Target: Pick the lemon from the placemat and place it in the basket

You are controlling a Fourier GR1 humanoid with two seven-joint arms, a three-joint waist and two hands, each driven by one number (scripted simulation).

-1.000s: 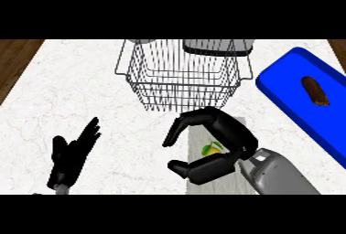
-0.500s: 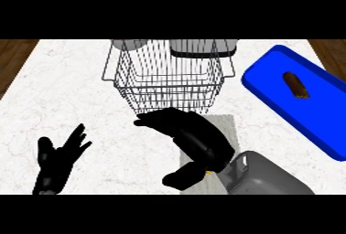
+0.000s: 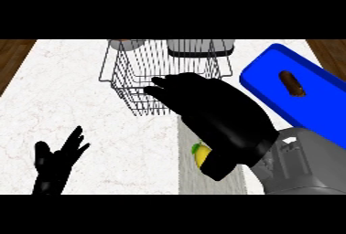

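Observation:
A yellow lemon peeks out at the left side of my right hand, over the grey placemat. The hand covers part of it, the thumb curled under it and the fingers arched over it toward the wire basket. The fingertips overlap the basket's near side in the view. I cannot tell whether the lemon still touches the placemat. The basket stands at the back centre of the white counter. My left hand rests open at the lower left, fingers up, well away from both.
A blue tray with a brown item on it lies at the right, close to my right forearm. Two grey pots stand behind the basket. The counter's wooden edge shows at the far left.
My right hand now reaches over the lemon toward the basket, hiding part of it. The hand now shows larger and nearer. The left hand has stayed open at the lower left.

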